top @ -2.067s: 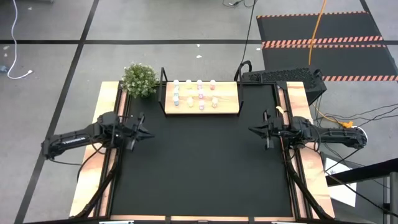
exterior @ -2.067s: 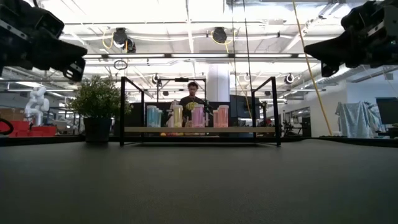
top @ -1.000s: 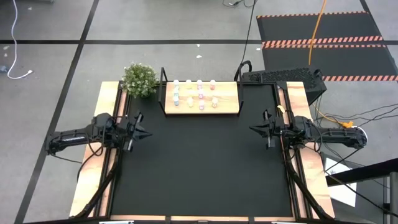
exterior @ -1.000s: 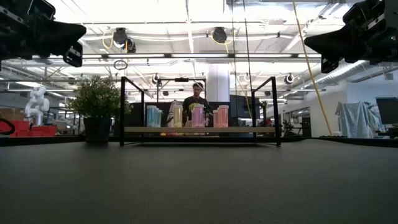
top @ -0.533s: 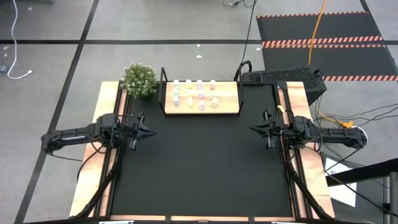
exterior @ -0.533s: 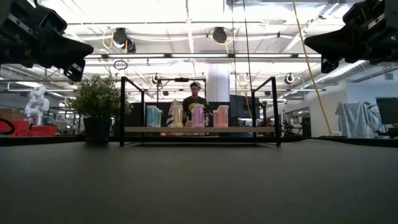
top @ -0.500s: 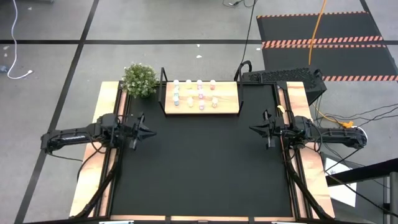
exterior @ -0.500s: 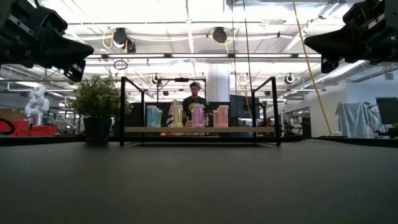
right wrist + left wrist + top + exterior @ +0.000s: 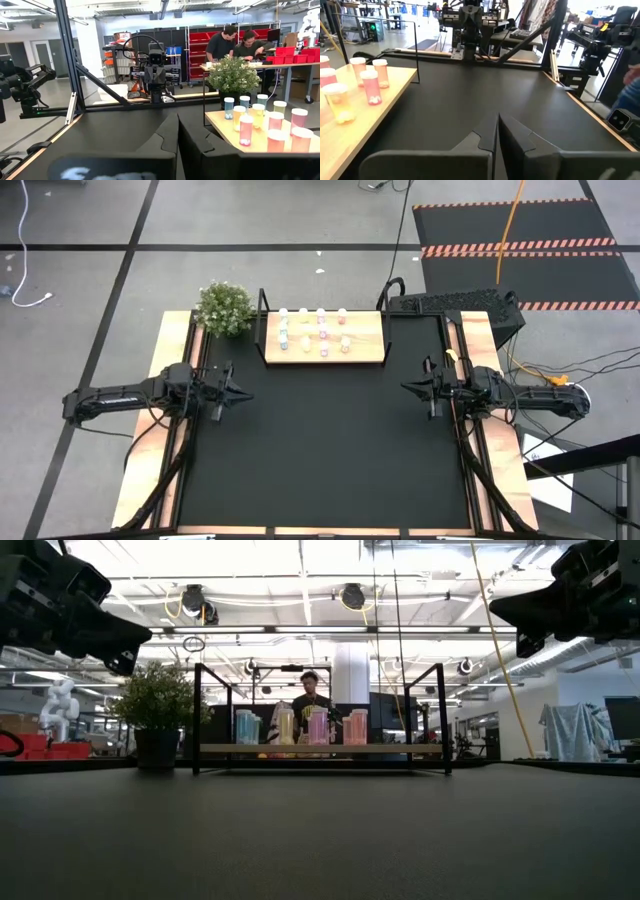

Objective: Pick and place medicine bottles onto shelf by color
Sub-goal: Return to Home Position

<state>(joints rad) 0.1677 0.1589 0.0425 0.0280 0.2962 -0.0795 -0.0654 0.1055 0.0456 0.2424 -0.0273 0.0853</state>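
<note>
Left claw [image 9: 238, 393] sits at the middle left of the high view, over the left side of the black desk [image 9: 320, 460]. Its fingers are pressed together on nothing, and the left wrist view shows only a thin seam between them. Compared with a second ago, its tip lies slightly nearer the frame's centre, and the arm behind it reaches further toward the left edge. In the upper left corner of the low view the same claw now tips downward, where a second ago it lay level and higher. The right claw [image 9: 405, 389], at the middle right of the high view and in the upper right corner of the low view, has shifted only slightly over these two seconds. It too is closed and empty. The shelf [image 9: 368, 352], a pale wooden board with thin black uprights, stands in the upper middle of the high view, just right of a green plant [image 9: 224, 307], exactly as before. The medicine bottles [image 9: 322, 330] stand upright on it with their white caps up, arranged in four files. The low view shows the files sorted by colour, from frame left to right: blue bottles [image 9: 245, 727], yellow bottles [image 9: 285, 727], pink bottles [image 9: 318, 726] and orange bottles [image 9: 355, 726]. Behind the shelf in that view stands a person [image 9: 310, 700].
</note>
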